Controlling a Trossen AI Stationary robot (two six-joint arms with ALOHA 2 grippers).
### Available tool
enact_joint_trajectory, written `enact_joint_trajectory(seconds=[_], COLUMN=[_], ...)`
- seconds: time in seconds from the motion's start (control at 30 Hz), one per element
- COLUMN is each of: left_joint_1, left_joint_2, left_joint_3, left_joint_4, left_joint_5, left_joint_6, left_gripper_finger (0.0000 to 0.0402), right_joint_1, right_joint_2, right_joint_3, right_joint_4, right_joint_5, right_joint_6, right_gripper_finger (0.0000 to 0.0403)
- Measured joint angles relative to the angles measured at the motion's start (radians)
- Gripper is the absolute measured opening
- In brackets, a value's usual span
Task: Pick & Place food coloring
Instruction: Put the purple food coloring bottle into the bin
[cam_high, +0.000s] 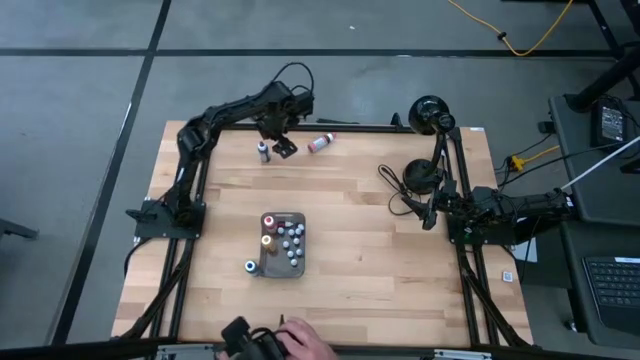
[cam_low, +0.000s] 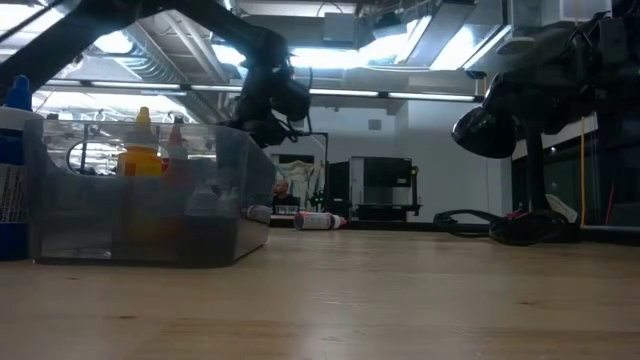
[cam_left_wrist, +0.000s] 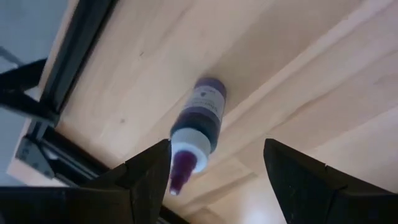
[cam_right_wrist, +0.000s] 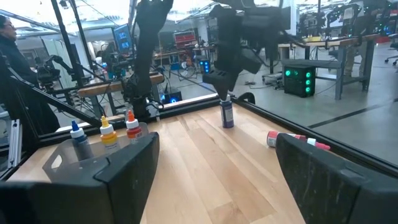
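Near the table's (cam_high: 400, 250) far edge, the left gripper's (cam_high: 268, 138) fingers (cam_left_wrist: 146, 177) hang spread over an upright small purple plastic bottle (cam_left_wrist: 200, 119). Likely light, stiff, slippery, easily toppled; pinch mid-body.

purple bottle (cam_left_wrist: 202, 121), white collar | red-white bottle (cam_high: 321, 143) | dark grey tray (cam_high: 283, 268)

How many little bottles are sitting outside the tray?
3. A purple bottle stands near the table's far edge under the left gripper, a red bottle lies beside it, and a blue-capped bottle stands by the tray. None seems hidden.
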Motion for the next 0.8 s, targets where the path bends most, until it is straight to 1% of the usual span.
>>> enact_joint_trajectory(seconds=[0.23,0.33,0.5,0.67,0.8], left_joint_1=[0.037,0.043,0.043,0.049,0.05], left_joint_2=[-0.07,-0.077,-0.077,-0.076,-0.076], left_joint_3=[-0.155,-0.189,-0.229,-0.231,-0.231], left_joint_4=[0.109,0.121,0.161,0.186,0.176], left_joint_5=[0.001,0.003,0.003,-0.007,-0.007], left_joint_6=[0.035,0.039,0.051,0.067,0.066], left_gripper_finger=[0.0251,0.0251,0.0251,0.0251,0.0238], right_joint_1=[0.0,0.0,0.0,0.0,0.0], right_joint_2=[0.0,0.0,0.0,0.0,0.0], right_joint_3=[0.0,0.0,0.0,0.0,0.0], right_joint_4=[0.0,0.0,0.0,0.0,0.0], right_joint_5=[0.0,0.0,0.0,0.0,0.0], right_joint_6=[0.0,0.0,0.0,0.0,0.0], right_gripper_finger=[0.0323,0.0323,0.0323,0.0323,0.0323])
